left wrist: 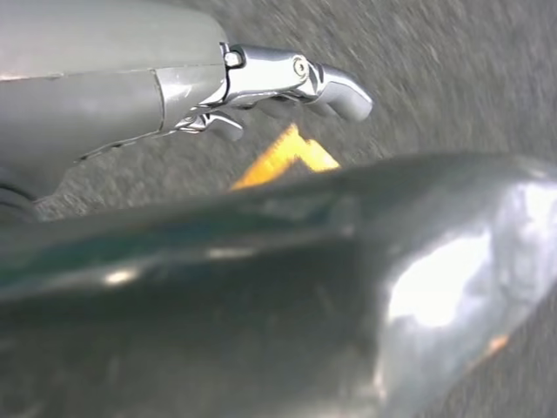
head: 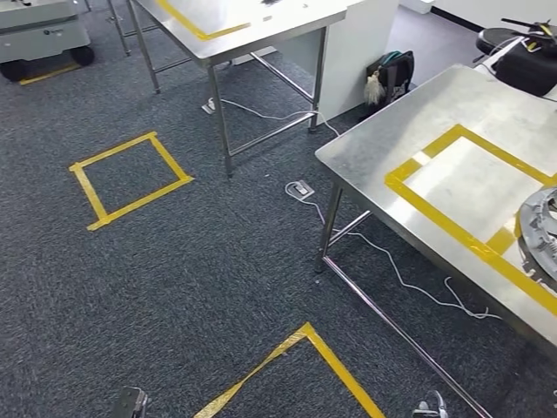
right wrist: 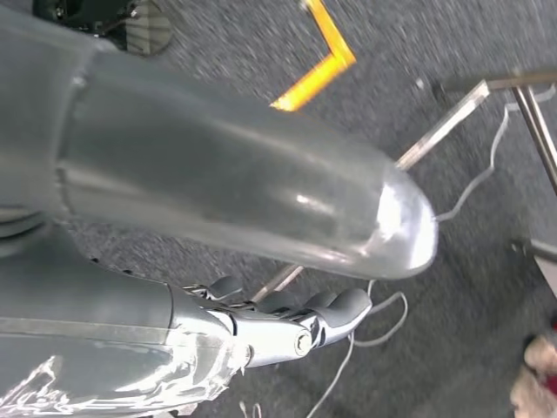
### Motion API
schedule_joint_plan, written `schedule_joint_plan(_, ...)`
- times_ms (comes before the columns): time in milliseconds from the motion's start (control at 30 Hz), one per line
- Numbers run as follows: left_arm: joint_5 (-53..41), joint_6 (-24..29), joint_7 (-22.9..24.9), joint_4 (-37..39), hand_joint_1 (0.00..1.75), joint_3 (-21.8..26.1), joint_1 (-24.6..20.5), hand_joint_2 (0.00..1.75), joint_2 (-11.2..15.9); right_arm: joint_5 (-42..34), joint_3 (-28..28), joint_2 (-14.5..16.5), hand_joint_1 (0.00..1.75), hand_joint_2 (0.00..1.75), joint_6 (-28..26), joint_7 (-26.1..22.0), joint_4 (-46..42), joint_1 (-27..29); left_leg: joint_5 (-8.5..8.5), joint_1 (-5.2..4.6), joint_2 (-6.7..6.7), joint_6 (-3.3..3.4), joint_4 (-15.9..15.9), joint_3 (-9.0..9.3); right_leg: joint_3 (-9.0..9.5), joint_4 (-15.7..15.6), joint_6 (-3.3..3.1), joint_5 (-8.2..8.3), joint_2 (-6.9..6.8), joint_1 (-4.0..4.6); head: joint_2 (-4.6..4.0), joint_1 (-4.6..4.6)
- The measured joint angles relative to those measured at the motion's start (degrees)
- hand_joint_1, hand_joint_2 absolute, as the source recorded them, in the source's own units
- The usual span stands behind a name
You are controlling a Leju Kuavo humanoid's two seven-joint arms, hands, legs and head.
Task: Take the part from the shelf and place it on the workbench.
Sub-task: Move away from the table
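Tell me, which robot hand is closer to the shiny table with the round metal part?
Probably the right. The workbench with the round part stands on the robot's right side, and the right hand hangs empty near its legs. The left hand hangs over bare carpet.

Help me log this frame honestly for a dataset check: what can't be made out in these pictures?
- Round metal part on the workbench: cut off by the head view's right edge, so its full shape is unknown.
- Left hand: left wrist view is blurred; its thick thumb hides most of the picture.
- Right hand: the thumb hides part of the floor; fingers look empty.
- Dark bag by the far table: too small to identify.
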Motion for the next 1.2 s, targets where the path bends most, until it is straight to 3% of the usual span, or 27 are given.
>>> schedule_joint_plan(33, 0.0, 0.0, 0.0, 0.0, 0.00, 0.0, -0.1, 0.00, 0.0, 0.0, -0.1, 0.0, 0.00, 0.00, 0.0, 0.0, 0.2, 0.1, 0.72, -0.22, -0.75, 0.42, 0.0, -0.84, -1.06, 3.6, -0.08, -2.89, 1.62, 0.09, 0.00, 0.12)
schedule_joint_plan(67, 0.0, 0.0, 0.0, 0.0, 0.00, 0.1, -0.3, 0.00, 0.1, 0.0, -0.2, 0.0, 0.00, 0.00, 0.0, 0.0, 0.4, 0.1, 1.49, -0.49, -1.57, 0.71, 0.0, -1.73, -1.92, 7.5, -0.29, -5.08, 2.38, 0.24, 0.00, 0.15)
schedule_joint_plan(100, 0.0, 0.0, 0.0, 0.0, 0.00, 0.1, -0.3, 0.00, 0.1, 0.0, -0.2, 0.0, 0.00, 0.00, 0.0, 0.0, 0.6, 0.1, 2.28, -0.79, -2.37, 0.86, 0.1, -2.66, -2.26, 10.3, -0.61, -5.91, 2.65, 0.42, 0.00, 0.18)
schedule_joint_plan(133, 0.0, 0.0, 0.0, 0.0, 0.00, 0.1, -0.2, 0.00, 0.1, 0.0, -0.2, 0.0, 0.00, 0.00, 0.0, 0.0, 0.7, 0.0, 3.07, -1.05, -3.15, 0.94, 0.1, -3.62, -1.80, 11.3, -1.01, -5.44, 2.76, 0.64, 0.00, 0.16)
schedule_joint_plan(167, 0.0, 0.0, 0.0, 0.0, 0.00, 0.1, -0.1, 0.00, 0.1, 0.0, -0.2, 0.0, 0.00, 0.00, 0.0, 0.0, 0.8, -0.1, 3.87, -1.26, -3.93, 0.96, 0.1, -4.58, -0.36, 10.4, -1.50, -4.03, 2.94, 0.87, 0.00, 0.14)
schedule_joint_plan(233, 0.0, 0.0, 0.0, 0.0, 0.00, 0.1, -0.1, 0.00, 0.0, 0.0, -0.3, 0.0, 0.00, 0.00, 0.0, 0.0, 1.0, -0.2, 5.41, -1.50, -5.53, 0.83, 0.2, -6.20, 5.24, 3.1, -2.53, -1.51, 4.80, 1.29, 0.01, 0.15)
schedule_joint_plan(267, 0.0, 0.0, 0.0, 0.0, 0.00, 0.1, -0.1, 0.00, 0.0, 0.0, -0.3, 0.0, 0.00, 0.00, 0.0, 0.0, 1.0, -0.2, 6.11, -1.62, -6.25, 0.72, 0.3, -6.81, 8.44, -1.5, -2.87, -1.42, 6.13, 1.31, 0.01, 0.14)
schedule_joint_plan(333, 0.0, 0.0, 0.0, 0.0, 0.00, 0.2, -0.1, 0.00, 0.0, 0.0, -0.4, 0.0, 0.00, 0.00, 0.0, 0.0, 1.1, -0.3, 7.50, -1.74, -7.54, 0.38, 0.4, -7.52, 11.80, -6.9, -2.95, -2.15, 7.69, 1.41, 0.01, 0.19)
schedule_joint_plan(400, 0.0, 0.0, -0.1, 0.1, 0.00, 0.3, 0.0, 0.00, 0.1, 0.0, -0.4, 0.1, 0.00, 0.00, 0.0, 0.0, 1.2, -0.3, 8.55, -1.72, -8.52, -0.11, 0.3, -8.06, 11.29, -7.4, -3.09, -1.63, 6.44, 1.38, 0.00, 0.27)
schedule_joint_plan(433, 0.0, 0.0, -0.1, 0.1, 0.00, 0.3, 0.2, 0.00, 0.2, 0.0, -0.5, 0.1, 0.00, 0.00, 0.0, 0.0, 1.2, -0.4, 7.93, -1.70, -7.98, -0.36, 0.7, -8.54, 10.77, -7.4, -3.46, -1.10, 5.65, 1.31, 0.00, 0.26)
schedule_joint_plan(500, 0.0, 0.0, -0.1, 0.1, 0.00, 0.4, 0.3, 0.00, 0.3, 0.0, -0.6, 0.2, 0.00, 0.00, 0.0, 0.0, 1.2, -0.4, 3.31, -1.53, -5.35, -0.96, 4.5, -10.10, 9.37, -7.6, -4.09, 0.28, 3.91, 1.06, 0.00, -0.10)
schedule_joint_plan(567, 0.0, 0.0, -0.1, 0.1, 0.00, 0.4, 0.1, 0.00, 0.1, 0.0, -0.7, 0.3, 0.00, 0.00, 0.0, 0.0, 1.2, -0.2, -2.68, -0.98, -3.15, -1.87, 12.1, -12.03, 7.76, -7.5, -4.16, 1.61, 2.06, 1.03, 0.00, -0.37)
schedule_joint_plan(600, 0.0, 0.0, -0.1, 0.1, 0.00, 0.4, 0.1, 0.00, 0.1, 0.0, -0.7, 0.3, 0.00, 0.00, 0.0, 0.0, 1.2, -0.2, -3.97, -0.56, -2.78, -2.33, 15.6, -12.52, 6.96, -7.5, -4.01, 2.29, 1.07, 0.97, 0.00, -0.35)
schedule_joint_plan(633, -0.1, 0.0, -0.1, 0.1, 0.00, 0.4, 0.1, 0.00, 0.1, 0.0, -0.8, 0.3, 0.00, 0.00, 0.0, 0.0, 1.2, -0.2, -3.82, -0.14, -2.58, -2.77, 17.8, -12.38, 6.12, -7.4, -3.78, 2.97, 0.17, 0.87, 0.00, -0.37)
schedule_joint_plan(667, -0.1, 0.0, -0.1, 0.1, 0.00, 0.4, 0.1, 0.00, 0.1, 0.0, -0.8, 0.3, 0.00, 0.00, 0.0, 0.0, 1.2, -0.2, -2.53, 0.26, -2.42, -3.19, 18.0, -11.35, 5.30, -7.3, -3.49, 3.62, -0.67, 0.73, 0.00, -0.36)
schedule_joint_plan(700, -0.1, 0.0, -0.1, 0.1, 0.00, 0.5, 0.1, 0.00, 0.1, 0.0, -0.8, 0.3, 0.00, 0.00, 0.0, 0.0, 1.2, -0.3, -0.86, 0.58, -2.03, -3.60, 16.1, -9.22, 4.42, -7.2, -3.13, 4.18, -1.42, 0.53, 0.00, -0.37)
schedule_joint_plan(767, -0.1, 0.0, -0.1, 0.1, 0.00, 0.5, 0.0, 0.00, 0.0, 0.0, -0.9, 0.3, 0.00, 0.00, 0.0, 0.0, 1.2, -0.2, 0.57, 0.94, 0.12, -4.18, 7.4, -2.29, 3.10, -6.8, -2.25, 5.06, -2.79, 0.19, 0.00, -0.38)
schedule_joint_plan(800, -0.1, 0.0, -0.1, 0.1, 0.00, 0.5, -0.1, 0.00, 0.0, -0.1, -0.9, 0.3, 0.00, 0.00, 0.0, 0.0, 1.2, -0.2, 0.13, 0.83, 1.06, -3.99, 3.1, 0.79, 2.65, -6.5, -1.75, 5.48, -3.48, 0.02, 0.00, -0.39)
schedule_joint_plan(833, -0.1, -0.1, -0.1, 0.1, 0.00, 0.5, -0.2, 0.00, -0.1, -0.2, -0.9, 0.3, 0.00, 0.00, 0.3, 0.3, 1.2, -0.3, -0.54, 0.63, 1.66, -3.58, 0.0, 2.72, 2.31, -6.3, -1.27, 5.87, -4.13, -0.10, 0.00, -0.39)
schedule_joint_plan(900, -0.5, -0.3, 0.4, 0.1, 0.00, 0.5, -0.1, 0.00, -0.1, -1.0, -1.3, 0.3, 0.00, 0.00, 2.1, 2.6, 2.2, -1.1, -0.99, 0.08, 0.99, -2.11, -1.8, 2.94, 1.98, -6.2, -0.33, 6.65, -5.23, -0.53, 0.00, -0.34)
schedule_joint_plan(967, -1.1, -0.2, 1.0, 0.2, 0.00, 0.5, 0.5, 0.00, -0.4, -1.1, -2.8, -0.2, 0.00, 0.00, 3.7, 5.4, 6.6, -3.5, -0.26, -0.04, 0.17, -0.70, -1.9, 2.11, 1.24, -5.1, 0.37, 5.47, -3.35, -0.94, 0.00, -0.20)
schedule_joint_plan(1000, -1.4, 0.0, 1.2, 0.2, 0.00, 0.5, 0.6, 0.00, -0.6, -0.7, -4.1, -0.6, 0.00, 0.00, 3.6, 5.8, 10.1, -5.0, 0.24, -0.08, -0.33, -0.07, -1.9, 1.72, 0.28, -2.7, 0.56, 3.62, -1.49, -1.04, 0.00, -0.12)
schedule_joint_plan(1033, -1.6, 0.4, 1.2, 0.2, 0.00, 0.5, 0.7, 0.00, -1.0, -0.1, -5.6, -1.2, 0.00, 0.00, 3.1, 5.5, 13.7, -6.3, 0.70, -0.18, -0.92, 0.37, -1.9, 1.22, -1.03, 0.9, 0.61, 1.19, 0.51, -1.03, 0.00, 0.04)
schedule_joint_plan(1100, -1.8, 0.8, 1.2, 0.2, 0.00, 0.5, 0.8, 0.00, -1.7, 0.6, -8.2, -2.1, 0.00, 0.00, 2.4, 4.6, 19.7, -8.2, 1.57, -0.50, -2.48, 0.82, -1.8, 0.24, -3.45, 8.6, 0.44, -2.76, 2.37, -0.76, 0.00, 0.16)
schedule_joint_plan(1133, -1.9, 0.9, 1.2, 0.2, 0.00, 0.5, 1.0, 0.00, -2.0, 0.7, -9.1, -2.5, 0.00, 0.00, 2.2, 4.3, 21.9, -8.9, 1.91, -0.63, -3.26, 0.86, -1.8, -0.15, -3.66, 10.4, 0.28, -3.25, 2.61, -0.59, 0.00, 0.16)
schedule_joint_plan(1167, -1.9, 0.9, 1.2, 0.2, 0.00, 0.5, 1.2, 0.00, -2.2, 0.8, -9.8, -2.9, 0.00, 0.00, 2.0, 4.2, 23.8, -9.6, 2.20, -0.70, -4.05, 0.81, -1.7, -0.47, -2.76, 9.8, 0.06, -2.66, 2.75, -0.44, 0.00, 0.15)
schedule_joint_plan(1200, -1.9, 0.9, 1.2, 0.2, 0.00, 0.5, 1.3, 0.00, -2.3, 0.9, -10.4, -3.2, 0.00, 0.00, 1.9, 4.0, 25.4, -10.2, 2.44, -0.73, -4.87, 0.71, -1.6, -0.77, -0.65, 6.8, -0.18, -1.21, 3.05, -0.35, 0.00, 0.15)
